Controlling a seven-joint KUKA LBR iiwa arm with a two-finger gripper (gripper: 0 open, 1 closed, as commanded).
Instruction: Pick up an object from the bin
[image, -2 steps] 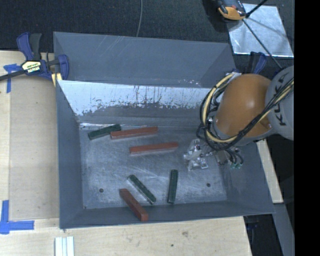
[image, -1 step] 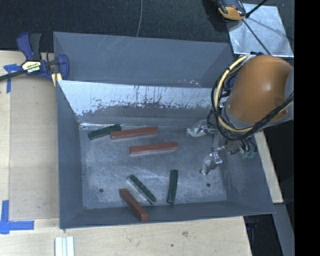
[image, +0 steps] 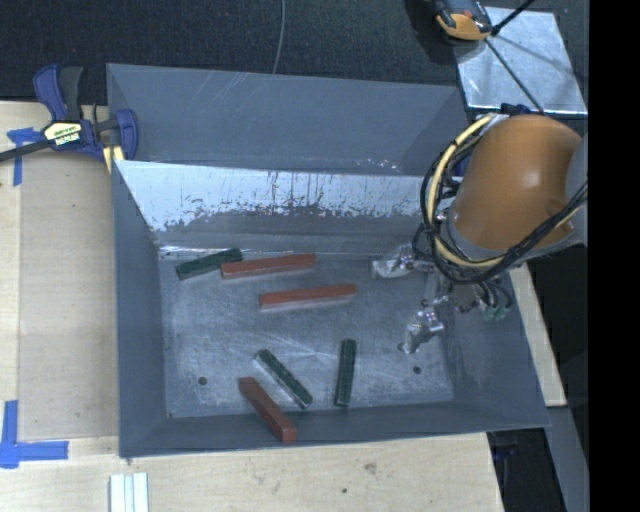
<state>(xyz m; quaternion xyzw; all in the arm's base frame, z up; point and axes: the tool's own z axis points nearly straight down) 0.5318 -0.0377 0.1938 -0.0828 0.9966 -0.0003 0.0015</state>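
Observation:
My gripper (image: 405, 300) hangs over the right part of the bin floor, its two metal fingers spread apart with nothing between them. One fingertip (image: 388, 266) is toward the back, the other (image: 420, 332) toward the front. A reddish-brown bar (image: 307, 295) lies just left of the gripper, pointing at it. Below and to its left, a dark green bar (image: 345, 372) lies near the front of the bin floor.
Another reddish-brown bar (image: 268, 265) and a dark green bar (image: 208, 264) lie along the back wall. A second dark green bar (image: 283, 377) and a reddish-brown block (image: 267, 409) lie at the front left. The arm's orange cover and cables hang over the right wall.

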